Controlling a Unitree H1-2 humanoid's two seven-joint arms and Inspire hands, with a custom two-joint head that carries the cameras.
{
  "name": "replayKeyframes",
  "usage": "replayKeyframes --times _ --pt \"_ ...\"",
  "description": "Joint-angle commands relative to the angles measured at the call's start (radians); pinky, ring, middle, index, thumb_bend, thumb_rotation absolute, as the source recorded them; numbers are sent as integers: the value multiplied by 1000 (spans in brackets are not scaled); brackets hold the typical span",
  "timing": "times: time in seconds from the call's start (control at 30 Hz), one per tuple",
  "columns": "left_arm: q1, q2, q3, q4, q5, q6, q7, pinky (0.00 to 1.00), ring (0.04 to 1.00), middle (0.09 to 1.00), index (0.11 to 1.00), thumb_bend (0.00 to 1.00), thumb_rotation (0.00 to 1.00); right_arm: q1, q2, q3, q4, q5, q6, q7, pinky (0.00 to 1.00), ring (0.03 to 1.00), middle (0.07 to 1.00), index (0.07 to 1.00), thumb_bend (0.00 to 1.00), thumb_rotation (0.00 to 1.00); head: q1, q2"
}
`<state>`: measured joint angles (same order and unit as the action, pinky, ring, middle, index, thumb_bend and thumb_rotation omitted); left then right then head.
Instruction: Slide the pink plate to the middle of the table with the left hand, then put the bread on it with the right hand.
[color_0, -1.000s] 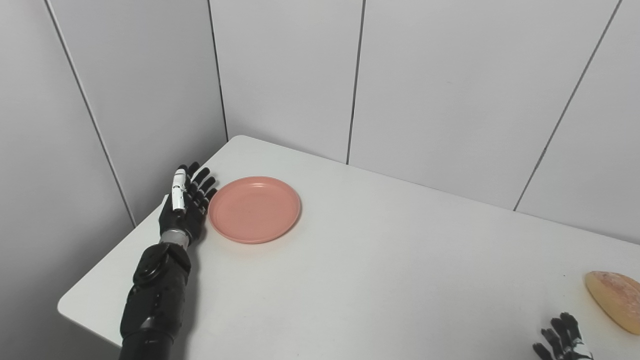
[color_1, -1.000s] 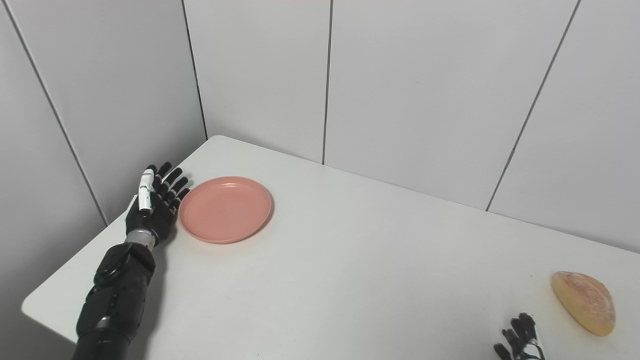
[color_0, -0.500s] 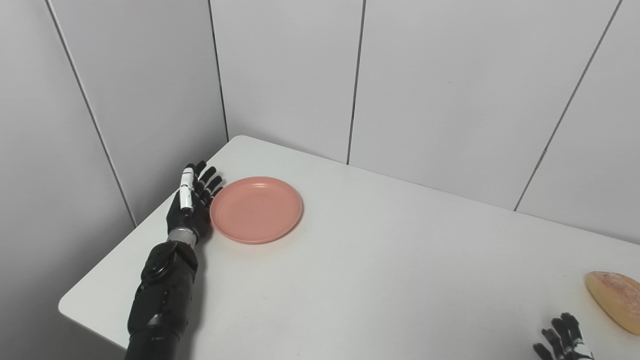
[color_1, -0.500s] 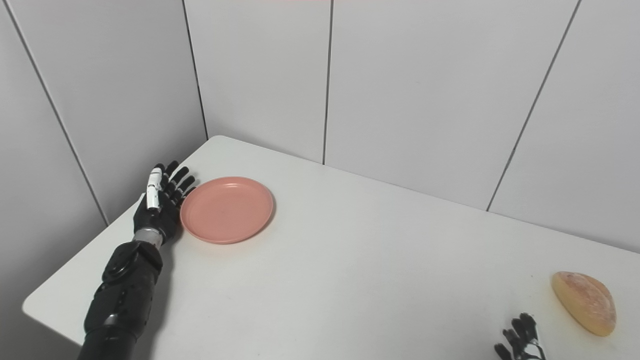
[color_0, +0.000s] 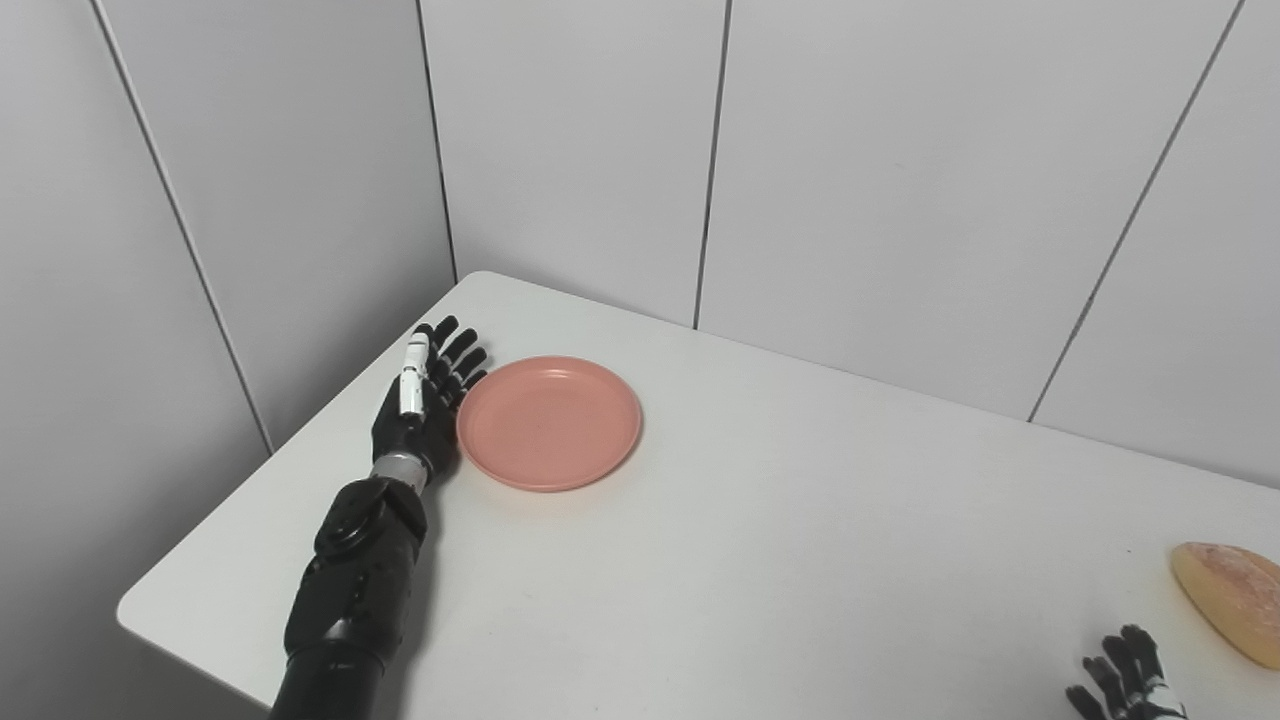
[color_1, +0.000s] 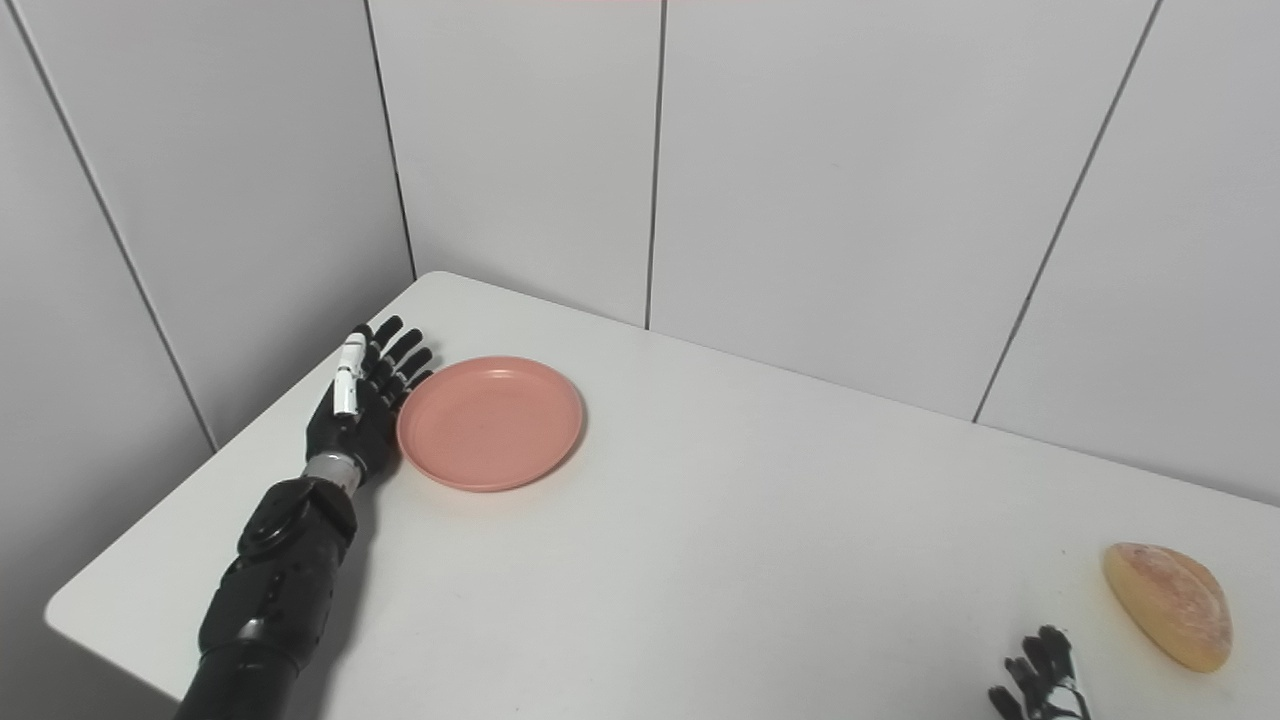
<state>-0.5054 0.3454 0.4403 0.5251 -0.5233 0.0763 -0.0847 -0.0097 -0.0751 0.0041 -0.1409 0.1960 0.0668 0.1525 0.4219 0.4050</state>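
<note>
The left hand (color_0: 420, 415) stands edge-on on the table (color_0: 760, 560), fingers straight and a little fanned, holding nothing; its palm faces the pink plate (color_0: 549, 423) and lies against the plate's near-left rim, or so close that no gap shows. The plate sits directly to the hand's right, in the far-left part of the tabletop, well short of the middle.

Judging by its look, the plate is a shallow, stiff, light piece, probably plastic, with a low raised rim. On this smooth white surface it should glide easily under a sideways push, so there is no need to grasp it: the flat of the palm and fingers against the rim is the sensible contact. Being round and light, it may spin or slip off the palm if pushed off-centre, so the push ought to pass through its middle and stay slow.

Far to the right of that hand, near the front edge, the right hand (color_1: 1040, 682) shows only its fingertips, spread apart and empty. Just beyond it and to its right lies the bread (color_1: 1167, 603), apart from the fingers. It looks like a crusty half-loaf, light and somewhat crushable, best taken across its width with a gentle wrap of fingers and thumb.
</note>
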Motion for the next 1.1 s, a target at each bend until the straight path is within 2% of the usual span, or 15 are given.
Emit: replayKeyframes --times 0.0,0.07,0.2,0.33,0.43,0.67,0.8,1.07 --pt "-26 -14 -8 9 -1 -1 -9 892 883 883 870 306 1000 -3 4 0 -25 -3 7 -5 1000 1000 1000 1000 243 1000 -5 4" --pt "-27 -22 -14 9 -3 4 -15 867 879 886 871 301 1000 -3 4 2 -26 -2 7 -4 1000 1000 1000 1000 244 1000 -12 8" --pt "-36 -30 -30 34 -1 4 -36 888 887 894 882 304 1000 -2 3 9 -34 -1 11 0 1000 1000 1000 1000 239 1000 -29 14" --pt "-52 -33 -55 79 19 -20 -55 883 889 896 884 358 1000 -1 7 15 -39 -3 7 -5 1000 1000 1000 1000 233 1000 -45 21" --pt "-59 -43 -69 92 20 -16 -61 847 856 864 855 393 1000 2 12 20 -53 -8 18 -14 1000 1000 1000 1000 212 1000 -60 26" --pt "-50 -75 -110 65 25 -5 -68 843 858 870 857 355 1000 9 22 29 -81 -22 40 -26 1000 1000 1000 1000 195 1000 -95 44" --pt "-47 -92 -112 59 21 10 -67 839 854 867 843 365 1000 9 30 31 -92 -25 51 -34 1000 1000 1000 1000 186 1000 -110 51" --pt "-28 -135 -141 -7 45 61 -34 829 845 851 833 359 1000 7 38 29 -87 -42 30 -40 1000 1000 1000 1000 190 1000 -155 72"
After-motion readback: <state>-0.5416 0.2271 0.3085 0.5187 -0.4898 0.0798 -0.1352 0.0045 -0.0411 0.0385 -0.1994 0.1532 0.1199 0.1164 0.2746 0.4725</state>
